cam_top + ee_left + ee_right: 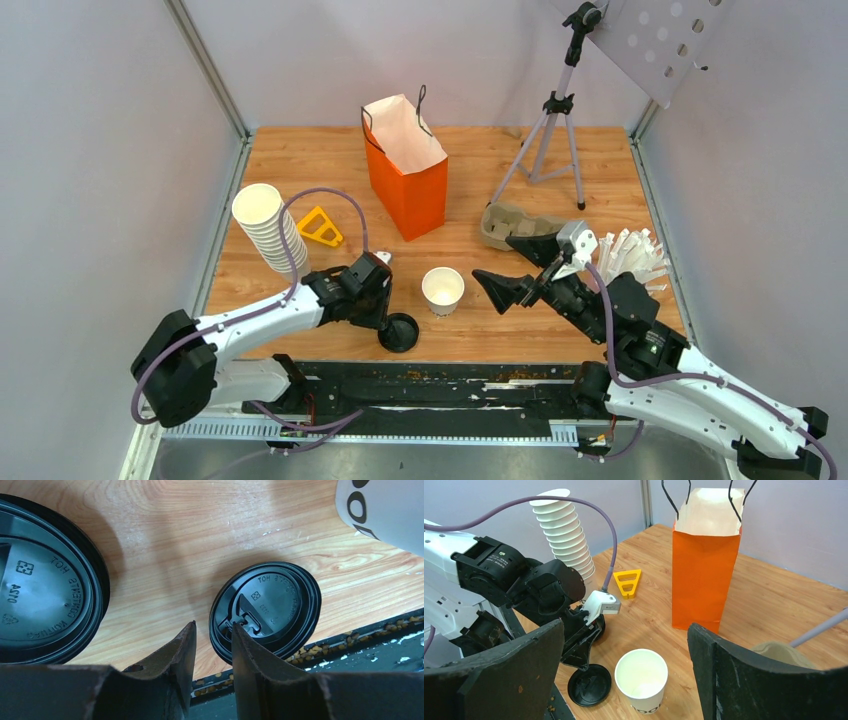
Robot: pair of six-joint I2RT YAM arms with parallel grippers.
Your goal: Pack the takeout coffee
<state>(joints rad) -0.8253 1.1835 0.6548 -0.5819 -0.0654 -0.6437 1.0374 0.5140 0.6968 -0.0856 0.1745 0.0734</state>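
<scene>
Nearest, along the table's near edge, a matte black rail (pixel 450 385) flecked with brown crumbs. Just beyond it, flat on the pale, grained wood of the table (pixel 300 160), a round black plastic lid (pixel 398 332), lying loose, stepped at the rim and embossed with small lettering. At its near edge, the left gripper (pixel 212 626), its dark wedge-shaped fingers (pixel 175 655) parted by a narrow gap with bare wood and part of the lid showing between them; right fingertip overlapping the lid's rim in the wrist view, contact impossible to tell. Left of that in the same view, a second black lid (pixel 45 575), cut off at the view's edge. Slightly right and farther, the takeout coffee (pixel 443 290), a small white paper cup, upright and uncapped, smooth white inside, dark print on its wall. Right of it, the right gripper (pixel 490 255), broad black fingers spread wide around nothing, tips pointing left toward the cup. Farther left, a leaning stack of lidless white cups (pixel 270 230), ridged by rolled rims, and just beside it a flat yellow triangular frame (pixel 320 227). On the right, a grey moulded-pulp carrier (pixel 515 225) and a fan of white strips (pixel 630 255). Farther still, at centre, a tall orange paper bag (pixel 405 185), mouth open, white inside, thin black handles. Far right, a grey tripod (pixel 550 140).
</scene>
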